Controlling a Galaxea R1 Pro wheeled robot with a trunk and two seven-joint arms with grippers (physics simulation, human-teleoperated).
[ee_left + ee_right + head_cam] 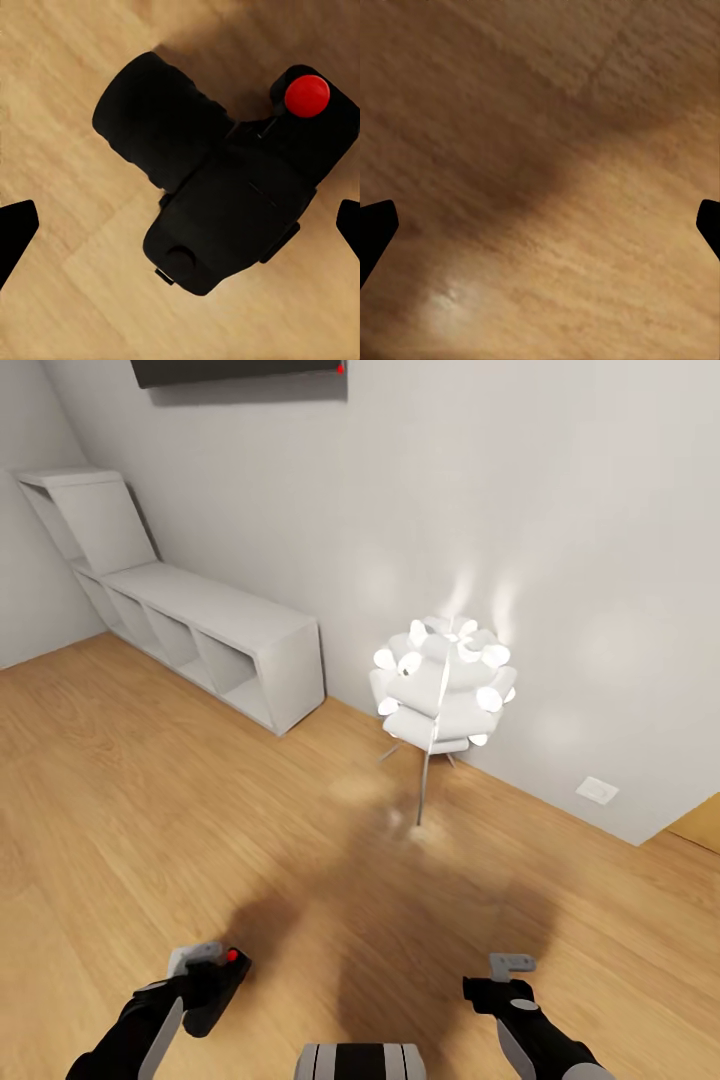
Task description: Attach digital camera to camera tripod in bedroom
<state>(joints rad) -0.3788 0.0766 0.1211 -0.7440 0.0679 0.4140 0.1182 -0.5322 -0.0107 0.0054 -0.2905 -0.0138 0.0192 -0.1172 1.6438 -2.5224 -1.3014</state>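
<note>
Left wrist view: digital camera (225,187) sits between left tool (180,225) tips, not gripped

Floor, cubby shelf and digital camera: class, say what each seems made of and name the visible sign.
Floor: light wood boards, by the grain and plank seams; satin sheen.
Cubby shelf: flat white panels, probably painted or laminated board; no grain shows.
Digital camera: matte black casing, likely plastic, with a glossy red button; it sits below the left gripper.

Dark frame (240,372) cut off, top edge
</note>
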